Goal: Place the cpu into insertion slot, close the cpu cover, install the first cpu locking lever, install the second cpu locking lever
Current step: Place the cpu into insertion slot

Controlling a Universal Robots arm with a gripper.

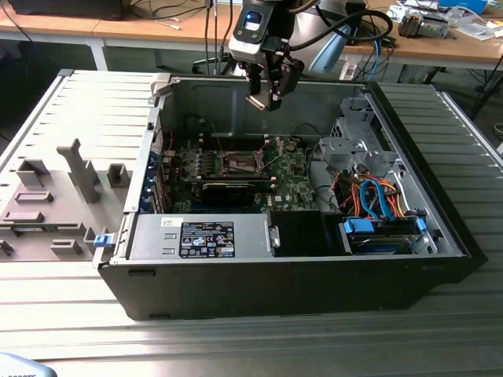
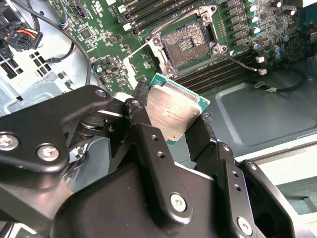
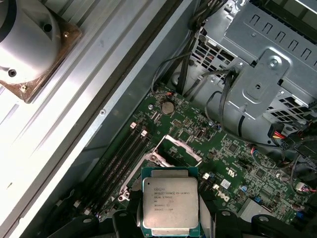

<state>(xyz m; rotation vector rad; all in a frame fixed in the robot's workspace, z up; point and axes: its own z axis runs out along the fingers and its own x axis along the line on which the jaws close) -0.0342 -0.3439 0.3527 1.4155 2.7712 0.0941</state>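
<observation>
Silvery square cpu [image 3: 170, 204] in gripper [image 2: 171, 126]

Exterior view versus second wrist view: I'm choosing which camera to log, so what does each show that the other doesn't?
The exterior view gives the whole black open computer case, its labelled grey power supply box and the ribbed grey table. The second wrist view gives the bare contact grid inside the dark square insertion slot. Both show the black tool shut on the small square silvery-topped cpu above the green motherboard.

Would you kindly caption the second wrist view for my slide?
Gripper holding the cpu, with the empty insertion slot on the green motherboard beyond.
</observation>
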